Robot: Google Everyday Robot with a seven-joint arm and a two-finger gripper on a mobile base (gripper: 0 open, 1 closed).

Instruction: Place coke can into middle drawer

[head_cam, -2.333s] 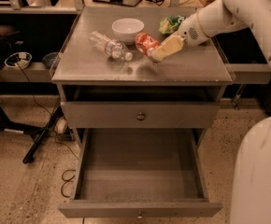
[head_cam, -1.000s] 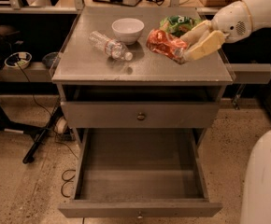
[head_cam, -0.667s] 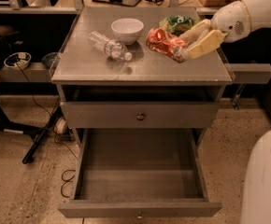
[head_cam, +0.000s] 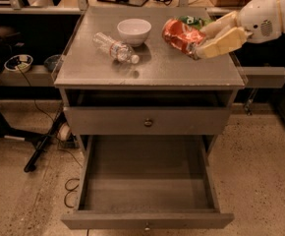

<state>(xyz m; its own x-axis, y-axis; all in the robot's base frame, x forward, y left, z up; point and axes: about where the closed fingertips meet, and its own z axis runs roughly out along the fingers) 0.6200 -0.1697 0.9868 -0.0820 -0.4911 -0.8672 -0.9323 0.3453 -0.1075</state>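
Note:
The coke can (head_cam: 181,35), orange-red with white markings, is held tilted in the air over the right part of the cabinet top (head_cam: 152,70). My gripper (head_cam: 198,42) reaches in from the right and is shut on the can. The cream fingers (head_cam: 221,42) clamp its right end. The middle drawer (head_cam: 147,219) is pulled wide open at the bottom. Its deep gray tray shows nothing inside, and its small knob (head_cam: 146,226) sits on the narrow front panel.
A clear plastic bottle (head_cam: 115,48) lies on the cabinet top, left of centre, with a white bowl (head_cam: 134,30) behind it. A green bag (head_cam: 195,20) lies behind the can. The flat drawer with a brass knob (head_cam: 148,122) is closed. Cables (head_cam: 71,186) lie on the floor at left.
My gripper has lifted the coke can off the cabinet top and carried it to the right. Over the last second it has kept moving.

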